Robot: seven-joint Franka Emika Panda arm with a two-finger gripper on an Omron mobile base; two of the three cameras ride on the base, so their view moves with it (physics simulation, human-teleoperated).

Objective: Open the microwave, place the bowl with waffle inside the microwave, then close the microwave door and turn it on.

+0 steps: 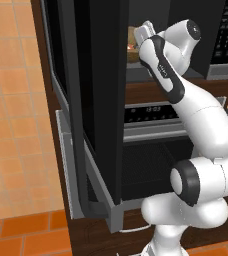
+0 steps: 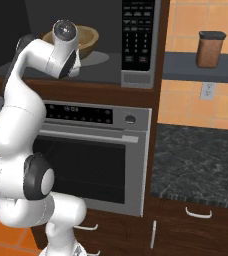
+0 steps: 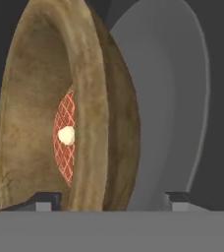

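The microwave (image 2: pixel 138 75) stands open, its black glass door (image 1: pixel 103 90) swung out toward the left base camera. Inside, a brown wooden bowl (image 2: pixel 88 37) rests on the round grey turntable (image 2: pixel 100 58). In the hand view the bowl (image 3: pixel 45 98) holds a red-orange lattice waffle (image 3: pixel 67 147) with a pale dollop on it. My gripper (image 3: pixel 111 199) reaches into the cavity and is open. Its two fingertips (image 3: pixel 45 201) stand wide apart on either side of the bowl's near rim, clear of it. The black keypad (image 2: pixel 137 35) is on the right of the cavity.
A silver oven (image 2: pixel 96 150) with a dark window sits directly under the microwave. To the right are a dark stone counter (image 2: pixel 196 165) and a brown canister (image 2: pixel 209 49) on a shelf. The open door blocks the left side of the cavity.
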